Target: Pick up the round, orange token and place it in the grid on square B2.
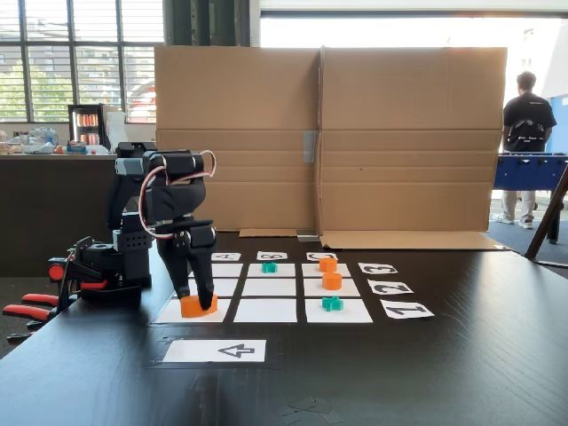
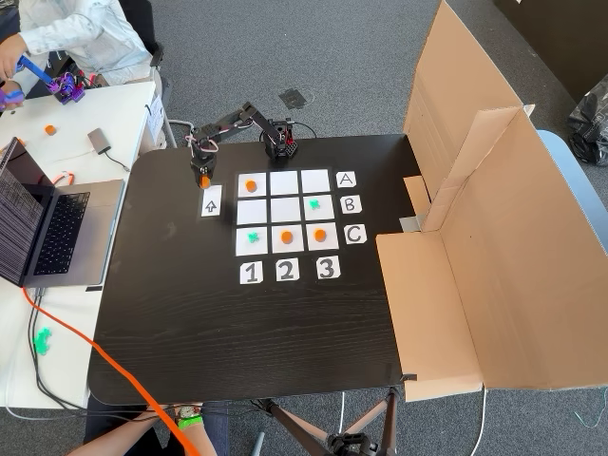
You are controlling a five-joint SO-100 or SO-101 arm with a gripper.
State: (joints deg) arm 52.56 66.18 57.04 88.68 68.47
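Note:
My gripper (image 1: 201, 306) (image 2: 203, 180) points straight down at the left side of the grid (image 1: 264, 310) (image 2: 284, 182), shut on a round orange token (image 1: 192, 307) (image 2: 204, 181). In a fixed view the token sits low at the fingertips, in front of the near-left cell. In another fixed view it lies just outside the grid, by the arrow card (image 2: 211, 201). Whether it touches the table I cannot tell. Square B2 (image 1: 269, 287) (image 2: 285, 209) is bare white paper. Other orange tokens lie on cells (image 2: 251, 186) (image 2: 286, 236) (image 2: 320, 234) (image 1: 332, 280) (image 1: 327, 264).
Teal cross tokens (image 1: 332, 303) (image 1: 269, 266) (image 2: 253, 237) (image 2: 313, 203) sit on two cells. Letter and number cards (image 1: 406, 309) (image 2: 286, 270) edge the grid. A cardboard wall (image 1: 328, 133) (image 2: 494, 218) stands behind it. A laptop (image 2: 52, 228) and a person's sleeve (image 2: 76, 33) are at the neighbouring table.

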